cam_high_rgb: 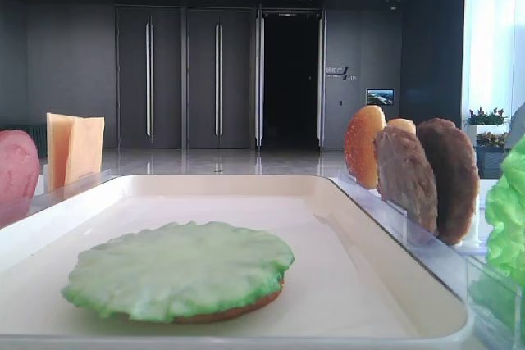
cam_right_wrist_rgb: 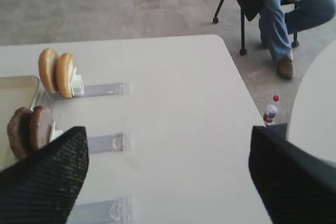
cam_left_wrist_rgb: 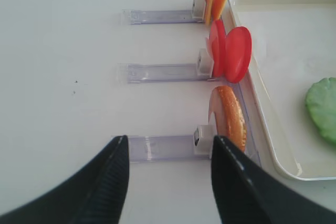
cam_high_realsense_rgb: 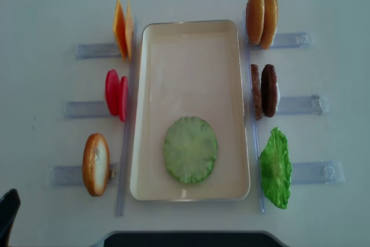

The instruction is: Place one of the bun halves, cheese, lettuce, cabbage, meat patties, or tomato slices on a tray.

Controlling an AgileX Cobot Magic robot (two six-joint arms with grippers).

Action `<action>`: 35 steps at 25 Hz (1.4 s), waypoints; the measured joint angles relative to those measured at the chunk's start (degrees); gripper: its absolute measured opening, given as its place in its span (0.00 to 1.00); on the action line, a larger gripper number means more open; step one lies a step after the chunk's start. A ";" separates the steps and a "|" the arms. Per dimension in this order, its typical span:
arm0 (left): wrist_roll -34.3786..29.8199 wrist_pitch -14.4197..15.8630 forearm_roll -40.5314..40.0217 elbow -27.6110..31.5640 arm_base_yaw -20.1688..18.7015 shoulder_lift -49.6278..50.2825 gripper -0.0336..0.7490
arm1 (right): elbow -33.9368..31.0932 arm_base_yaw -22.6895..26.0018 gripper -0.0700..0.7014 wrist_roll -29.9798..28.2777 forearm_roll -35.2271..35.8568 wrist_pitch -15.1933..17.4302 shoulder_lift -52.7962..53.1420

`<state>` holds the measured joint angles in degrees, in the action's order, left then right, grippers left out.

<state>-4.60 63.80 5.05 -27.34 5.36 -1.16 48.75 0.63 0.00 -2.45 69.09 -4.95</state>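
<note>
A lettuce disc (cam_high_realsense_rgb: 190, 149) over a bun half already lies on the tray (cam_high_realsense_rgb: 191, 33). Both hands spread, empty (right hand (cam_right_wrist_rgb: 168, 177), left hand (cam_left_wrist_rgb: 168, 182)); next, pick 1 meat patty (cam_high_realsense_rgb: 269, 90).

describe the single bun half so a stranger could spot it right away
Start at the cream tray in the table's middle and look along its left side. Three clear racks stand there; the bun half stands on edge in the nearest one, alone, golden-brown with a pale face, unlike the red tomato slices beside it.

An office lobby: tall dark doors (cam_high_rgb: 184, 79), polished floor, white table (cam_high_realsense_rgb: 34, 4)
</note>
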 joint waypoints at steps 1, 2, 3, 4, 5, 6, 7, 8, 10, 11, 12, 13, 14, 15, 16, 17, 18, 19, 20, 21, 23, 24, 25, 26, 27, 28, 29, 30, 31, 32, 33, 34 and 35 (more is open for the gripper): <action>0.00 0.00 0.00 0.00 0.00 0.00 0.54 | -0.45 0.00 0.85 0.00 0.59 -0.38 1.35; 0.00 0.00 0.00 0.00 0.00 0.00 0.54 | -0.82 0.00 0.85 0.00 1.24 -0.66 2.89; 0.00 0.00 0.00 0.00 0.00 0.00 0.54 | -1.32 0.00 0.85 0.00 1.79 -0.97 4.21; 0.00 0.00 0.00 0.00 0.00 0.00 0.54 | -1.64 0.00 0.85 0.00 2.45 -1.11 5.05; 0.00 0.00 0.00 0.00 0.00 0.00 0.54 | -1.90 0.00 0.85 0.00 2.45 -1.39 5.33; 0.00 0.00 0.00 0.00 0.00 0.00 0.54 | -2.17 0.00 0.85 0.00 2.45 -1.47 5.40; 0.00 0.00 0.00 0.00 0.00 0.00 0.54 | -2.45 0.00 0.85 -0.30 2.45 -1.32 5.40; 0.06 0.00 0.00 0.00 0.00 0.00 0.54 | -2.57 0.00 0.85 -0.37 2.45 -1.05 5.47; 0.13 0.00 0.00 0.00 0.00 0.00 0.54 | -2.73 0.00 0.85 -0.43 2.45 -0.71 5.47; 0.13 0.00 0.00 0.00 0.00 0.00 0.54 | -2.99 0.00 0.85 -0.47 2.45 -0.64 5.47; 0.13 0.00 0.00 0.00 0.00 0.00 0.54 | -3.27 0.00 0.85 -0.47 2.45 -0.64 5.47; 0.13 0.00 0.00 0.00 0.00 0.00 0.54 | -3.91 0.00 0.85 -0.50 2.45 -0.70 5.47; 0.13 0.00 0.00 0.00 0.00 0.00 0.54 | -4.97 0.00 0.85 -0.50 2.45 -0.74 5.47; 0.13 0.00 0.00 0.00 0.00 0.00 0.54 | -6.49 0.00 0.85 -0.50 2.45 -0.82 5.47; 0.13 0.00 0.00 0.00 0.00 0.00 0.54 | -8.04 0.00 0.85 -0.50 2.78 -1.04 5.47; 0.13 0.00 0.00 0.00 0.00 0.00 0.54 | -10.02 0.00 0.85 -0.55 3.15 -1.40 5.47; 0.13 0.00 0.00 0.00 0.00 0.00 0.54 | -11.92 0.00 0.85 -0.57 3.42 -1.91 5.47; 0.13 0.00 0.00 0.00 0.00 0.00 0.54 | -13.33 0.00 0.85 -0.99 3.95 -2.40 5.47; 0.13 0.00 0.00 0.00 0.00 0.00 0.54 | -14.77 0.00 0.85 -1.38 4.49 -2.67 5.47; 0.13 0.00 0.00 0.00 0.00 0.00 0.54 | -15.95 0.00 0.85 -1.93 4.91 -2.93 5.47; 0.13 0.00 0.00 0.00 0.00 0.00 0.54 | -17.73 0.00 0.85 -2.91 6.18 -3.11 5.47; 0.13 0.00 0.00 0.00 0.00 0.00 0.54 | -18.71 0.00 0.85 -3.06 6.51 -3.24 5.47; 0.13 0.00 0.00 0.00 0.00 0.00 0.54 | -19.38 0.00 0.85 -3.29 6.66 -3.25 5.47; 0.13 0.00 0.00 0.00 0.00 0.00 0.54 | -19.59 0.00 0.85 -3.56 6.76 -3.31 5.47; 0.13 0.00 0.00 0.00 0.00 0.00 0.54 | -19.71 0.00 0.85 -3.99 6.93 -3.30 5.47; 0.13 0.00 0.00 0.00 0.00 0.00 0.54 | -19.71 0.00 0.85 -4.27 7.11 -3.36 5.47; 0.13 0.00 0.00 0.00 0.00 0.00 0.54 | -19.71 0.00 0.85 -4.34 7.38 -3.36 5.47; 0.13 0.00 0.00 0.00 0.00 0.00 0.54 | -19.71 0.00 0.85 -4.40 7.62 -3.41 5.47; 0.13 0.00 0.00 0.00 0.00 0.00 0.54 | -19.71 0.00 0.85 -4.40 7.78 -3.41 5.47; 0.13 0.00 0.00 0.00 0.00 0.00 0.54 | -19.71 0.00 0.85 -4.40 7.85 -3.54 5.47; 0.13 0.00 0.00 0.00 0.00 0.00 0.54 | -19.71 0.00 0.85 -4.40 8.06 -3.59 5.47; 0.13 0.00 0.00 0.00 0.00 0.00 0.54 | -19.71 0.00 0.85 -4.40 8.31 -3.71 5.47; 0.13 0.00 0.00 0.00 0.00 0.00 0.54 | -19.71 0.00 0.85 -4.40 8.64 -3.71 5.47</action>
<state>-4.47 63.80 5.05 -27.34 5.36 -1.16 29.04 0.63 -4.40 6.19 65.38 0.52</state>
